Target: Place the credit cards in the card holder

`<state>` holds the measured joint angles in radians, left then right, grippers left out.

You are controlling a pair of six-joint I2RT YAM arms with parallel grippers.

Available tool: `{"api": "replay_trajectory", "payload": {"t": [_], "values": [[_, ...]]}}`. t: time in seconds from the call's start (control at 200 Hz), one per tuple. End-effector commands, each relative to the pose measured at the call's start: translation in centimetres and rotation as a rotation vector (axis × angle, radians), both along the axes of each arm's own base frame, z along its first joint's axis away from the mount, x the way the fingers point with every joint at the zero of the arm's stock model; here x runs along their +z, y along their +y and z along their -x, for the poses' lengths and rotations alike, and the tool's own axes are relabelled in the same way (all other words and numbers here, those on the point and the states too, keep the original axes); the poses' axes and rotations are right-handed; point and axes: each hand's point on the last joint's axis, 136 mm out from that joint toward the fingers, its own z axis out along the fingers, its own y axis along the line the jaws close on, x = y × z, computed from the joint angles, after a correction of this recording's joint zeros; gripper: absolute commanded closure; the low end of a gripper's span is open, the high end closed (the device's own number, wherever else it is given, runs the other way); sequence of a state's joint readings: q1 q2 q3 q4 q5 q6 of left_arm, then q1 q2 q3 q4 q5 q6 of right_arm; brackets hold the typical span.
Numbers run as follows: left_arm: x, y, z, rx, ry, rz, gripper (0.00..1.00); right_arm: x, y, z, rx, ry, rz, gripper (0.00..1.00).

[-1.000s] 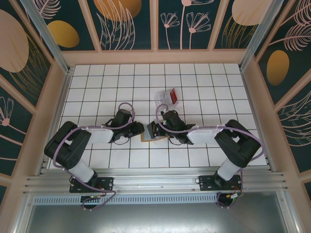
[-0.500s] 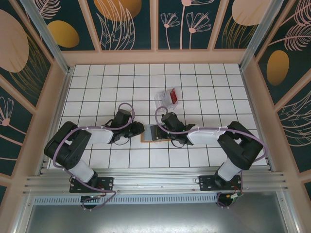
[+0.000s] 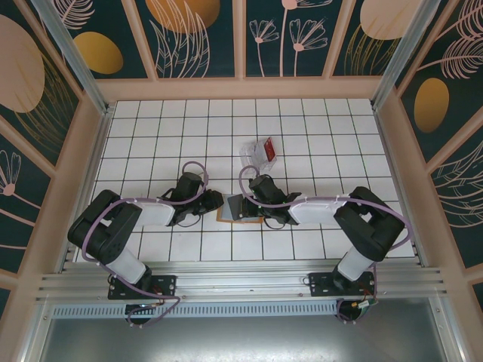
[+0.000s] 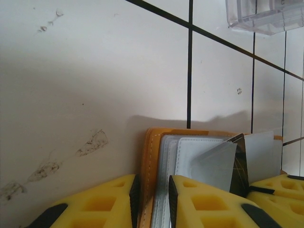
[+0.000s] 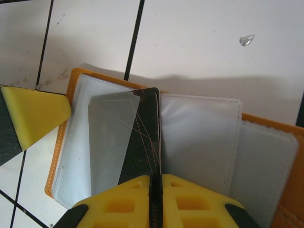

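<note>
Dark card poised over the open wallet, centre of the white tiled table (image 3: 151, 143).
The orange-tan, leather-like folding card holder (image 5: 199, 137) lies open mid-frame, its cover edge pinched by the left gripper (image 4: 153, 190). The right gripper (image 5: 155, 183) clamps a thin dark plastic credit card (image 5: 142, 142), angled over the grey pockets. The step likely goes best by levelling the card, lining its leading edge up with a pocket slit, then pushing slowly.

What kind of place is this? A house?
Probably not: it looks like a robot practice booth. Two arms bolted to a metal rail, a white tiled table, flower panels boxing it in.
</note>
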<state>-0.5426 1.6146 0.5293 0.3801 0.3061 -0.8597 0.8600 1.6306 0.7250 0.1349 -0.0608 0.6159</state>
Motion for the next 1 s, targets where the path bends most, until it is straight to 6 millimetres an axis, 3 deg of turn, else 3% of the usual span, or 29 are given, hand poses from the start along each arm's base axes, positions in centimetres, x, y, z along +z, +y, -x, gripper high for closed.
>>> {"api": "replay_trajectory", "payload": {"t": [0.0, 0.32, 0.425, 0.701, 0.996], "values": [[-3.7, 1.6, 3.0, 0.008, 0.136, -0.082, 0.73, 0.3, 1.0, 0.6, 0.018, 0.024, -0.061, 0.87], [-3.9, 1.9, 3.4, 0.013, 0.141, -0.09, 0.72, 0.8, 0.6, 0.5, 0.002, 0.071, -0.177, 0.98], [-3.5, 2.2, 3.4, 0.021, 0.132, -0.096, 0.71, 0.6, -0.4, 0.4, -0.022, 0.079, -0.16, 0.85], [-1.4, 2.3, 3.5, 0.006, 0.114, -0.103, 0.65, 1.4, -1.0, 0.5, -0.02, 0.108, -0.148, 0.81], [-2.0, 2.8, 7.0, -0.052, 0.193, -0.087, 0.63, 0.3, -1.9, 1.5, -0.025, 0.179, -0.079, 0.77]]}}
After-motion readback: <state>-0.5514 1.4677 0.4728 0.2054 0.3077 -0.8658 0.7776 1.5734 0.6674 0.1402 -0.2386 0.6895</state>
